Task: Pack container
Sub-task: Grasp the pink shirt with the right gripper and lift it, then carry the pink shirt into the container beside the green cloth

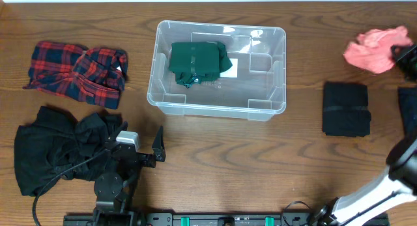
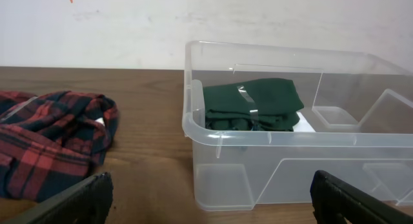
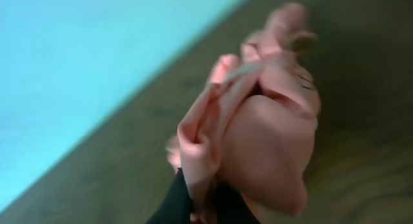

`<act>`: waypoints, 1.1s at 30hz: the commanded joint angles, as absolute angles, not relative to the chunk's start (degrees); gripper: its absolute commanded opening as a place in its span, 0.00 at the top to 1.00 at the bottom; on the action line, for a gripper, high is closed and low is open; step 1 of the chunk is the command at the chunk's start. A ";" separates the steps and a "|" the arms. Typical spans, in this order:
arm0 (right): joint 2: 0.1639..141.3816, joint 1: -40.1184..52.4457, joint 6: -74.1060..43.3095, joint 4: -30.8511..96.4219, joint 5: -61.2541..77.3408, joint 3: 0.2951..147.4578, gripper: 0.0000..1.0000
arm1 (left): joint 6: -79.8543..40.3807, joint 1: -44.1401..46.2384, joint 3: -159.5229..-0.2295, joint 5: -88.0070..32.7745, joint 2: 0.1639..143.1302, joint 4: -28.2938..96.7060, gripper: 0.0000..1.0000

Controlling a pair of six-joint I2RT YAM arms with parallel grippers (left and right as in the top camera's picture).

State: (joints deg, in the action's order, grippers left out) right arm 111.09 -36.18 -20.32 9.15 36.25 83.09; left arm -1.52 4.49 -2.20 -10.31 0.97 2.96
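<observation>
Nearest my end of the bench (image 1: 260, 161), the left gripper (image 1: 138, 146) sits idle with its jaws spread wide and nothing between them, right beside a crumpled black garment (image 1: 55, 151). Its wrist camera looks straight at the near wall of the container. Out to the right, a folded black cloth (image 1: 346, 109) lies flat by itself. Further back, the container (image 1: 218, 105) stands upright at the middle of the bench, with one folded dark green garment (image 1: 197, 60) lying in its left half and the right half bare. A red plaid shirt (image 1: 78, 73) is bunched well to its left. At the far right corner, the right gripper (image 3: 205, 201) is pinched tight on a pink cloth (image 3: 258, 133). The wrist view is blurred, but it shows a fold of the fabric caught between the fingers. I judge I'm at the pick-up of the next item to pack. The next move calls for carrying the pink cloth left over the container's thick rim, and opening above the bare right half. The trailing fabric must drop inside rather than drape over the wall.
</observation>
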 commanded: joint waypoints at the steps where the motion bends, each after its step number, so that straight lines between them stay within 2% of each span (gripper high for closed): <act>1: 103.22 -33.26 -19.68 11.18 41.25 83.46 0.99 | -1.78 4.19 -0.60 -10.50 1.02 3.75 0.02; 9: 90.15 -23.73 -19.70 16.43 43.44 83.46 0.99 | -1.78 4.19 -0.60 -10.50 1.02 3.75 0.02; 15: 84.29 -13.63 -22.50 14.28 44.25 83.46 0.99 | -1.78 4.19 -0.60 -10.50 1.02 3.75 0.02; 23: 85.62 -0.64 -23.20 10.63 44.82 83.46 0.99 | -1.78 4.19 -0.60 -10.48 1.02 3.75 0.02; 33: 92.99 7.42 -23.14 9.85 43.03 83.46 0.99 | -1.78 4.19 -0.60 -10.50 1.02 3.75 0.02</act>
State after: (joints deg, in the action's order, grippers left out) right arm 90.50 5.91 -22.63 10.07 43.72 83.09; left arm -1.52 4.49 -2.20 -10.31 0.97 2.96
